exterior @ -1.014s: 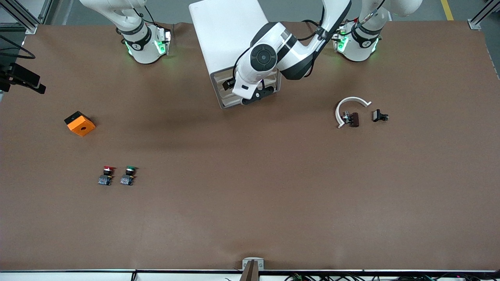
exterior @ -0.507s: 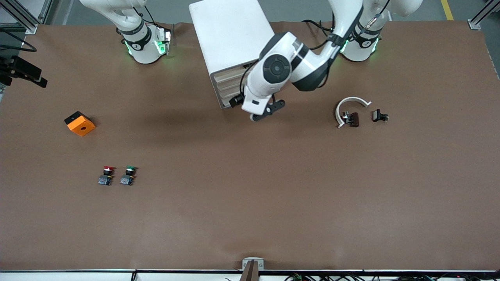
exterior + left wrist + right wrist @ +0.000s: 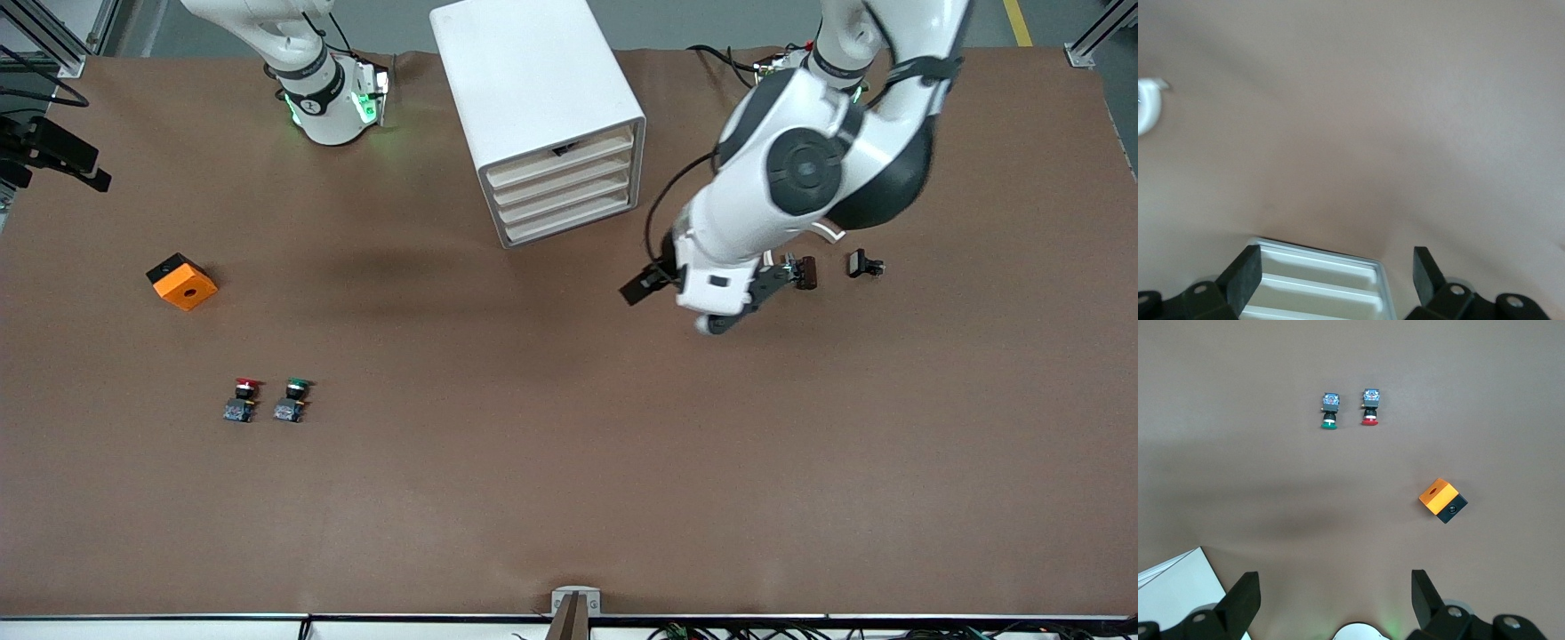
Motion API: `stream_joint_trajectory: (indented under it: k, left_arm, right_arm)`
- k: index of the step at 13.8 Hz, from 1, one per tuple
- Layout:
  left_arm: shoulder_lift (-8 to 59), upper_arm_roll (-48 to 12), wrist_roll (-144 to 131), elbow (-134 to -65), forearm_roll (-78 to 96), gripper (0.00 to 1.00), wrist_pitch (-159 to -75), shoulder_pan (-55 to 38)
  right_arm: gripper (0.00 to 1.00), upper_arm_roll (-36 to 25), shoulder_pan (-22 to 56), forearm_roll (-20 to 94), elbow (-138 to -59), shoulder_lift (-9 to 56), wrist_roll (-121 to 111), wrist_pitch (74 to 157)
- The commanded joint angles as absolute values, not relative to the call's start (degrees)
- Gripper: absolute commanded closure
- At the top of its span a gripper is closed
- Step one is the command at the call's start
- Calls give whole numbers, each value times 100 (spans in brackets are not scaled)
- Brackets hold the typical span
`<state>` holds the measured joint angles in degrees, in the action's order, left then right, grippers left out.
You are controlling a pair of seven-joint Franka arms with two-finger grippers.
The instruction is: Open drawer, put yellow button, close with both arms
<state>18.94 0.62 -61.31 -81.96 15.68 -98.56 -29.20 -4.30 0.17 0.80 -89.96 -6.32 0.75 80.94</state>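
Observation:
The white cabinet point(image 3: 533, 71) stands between the two arm bases. Its top drawer point(image 3: 587, 151) sits about flush with the three lower ones, and a small dark thing shows at its upper edge. The yellow button is not in view. My left gripper point(image 3: 766, 283) is open and empty, in the air over the bare table beside the cabinet, toward the left arm's end. In the left wrist view the left gripper point(image 3: 1335, 280) frames the cabinet front point(image 3: 1318, 287). My right gripper point(image 3: 1331, 600) is open and empty, held high over the right arm's base, and the front view shows its fingers at the left edge.
An orange cube point(image 3: 182, 282) lies toward the right arm's end. A red button point(image 3: 244, 398) and a green button point(image 3: 293, 398) lie nearer the camera. A white ring point(image 3: 831, 233), a dark brown piece point(image 3: 805, 271) and a black clip point(image 3: 864, 264) lie beside the left gripper.
My left arm has drawn back from the cabinet front and swung toward the left arm's end of the table. The cabinet's drawers now show in full. The right arm has not moved.

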Motion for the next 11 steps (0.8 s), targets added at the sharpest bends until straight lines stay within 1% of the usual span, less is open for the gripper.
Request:
stream_joint_trajectory:
  k: [1,3,5,7,11]
  left_arm:
    - [1276,26,-5068,-8244,1433,0,-9065,-2288]
    - [899,44,-4048,-8262,1433,0,-8441,-1865]
    - [616,53,-3063,-8323,1424,0,-8096,-1338]
    - [353,61,-2123,-8437,1302,0,-7989,-837]
    - [308,62,-549,-8464,599,0,-8164,-160]
  right_arm:
    - [0,-343,-123,105,-9167,-913,53,8182]
    - [0,-308,-114,105,-9176,-897,35,8270]
    - [0,-308,-114,70,-9167,-896,18,8349]
    - [0,-308,-114,44,-9167,-896,9,8350]
    - [0,-351,-132,18,-9167,-896,9,8350]
